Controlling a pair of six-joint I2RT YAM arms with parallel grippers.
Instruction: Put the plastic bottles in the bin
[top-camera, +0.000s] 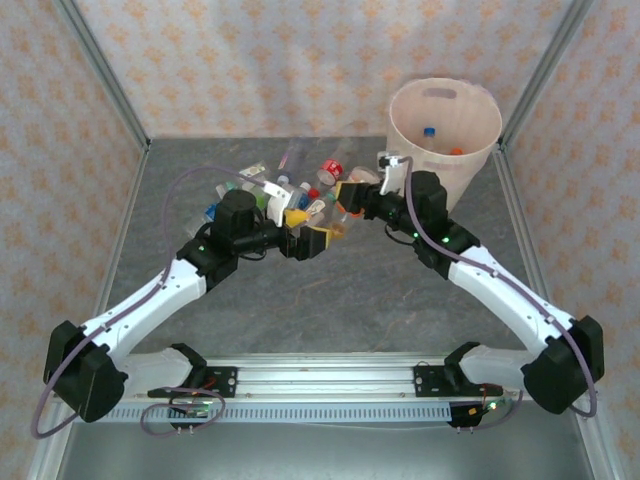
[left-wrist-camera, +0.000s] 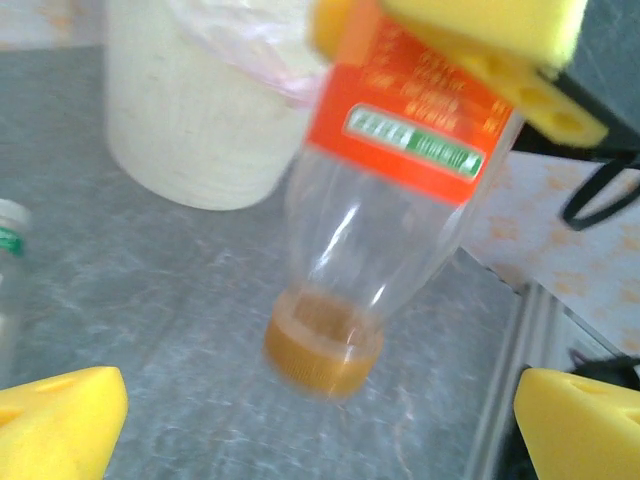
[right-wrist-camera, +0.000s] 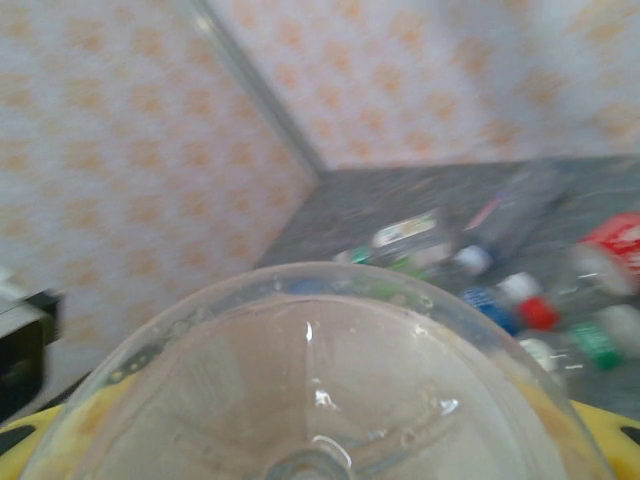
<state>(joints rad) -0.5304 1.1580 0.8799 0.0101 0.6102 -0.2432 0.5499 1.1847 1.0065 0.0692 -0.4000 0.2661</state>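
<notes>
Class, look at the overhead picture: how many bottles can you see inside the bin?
2. A blue-capped bottle lies near the middle of the bin. An orange-capped one sits by its near wall. Others may be hidden deeper down.

My overhead camera sits above and behind the arm bases (top-camera: 85, 375), looking down across the tabletop (top-camera: 330, 300) toward the far wall (top-camera: 300, 70), wide enough for the whole workspace. The left wrist camera looks between its yellow fingers (left-wrist-camera: 60, 425) toward the bin (left-wrist-camera: 190, 130), with an orange-labelled bottle (left-wrist-camera: 395, 190) very close ahead. The right wrist camera, pressed against that bottle's clear base, faces the far left corner (right-wrist-camera: 318, 170) over the bottle pile (right-wrist-camera: 520, 290), which overhead shares.
</notes>
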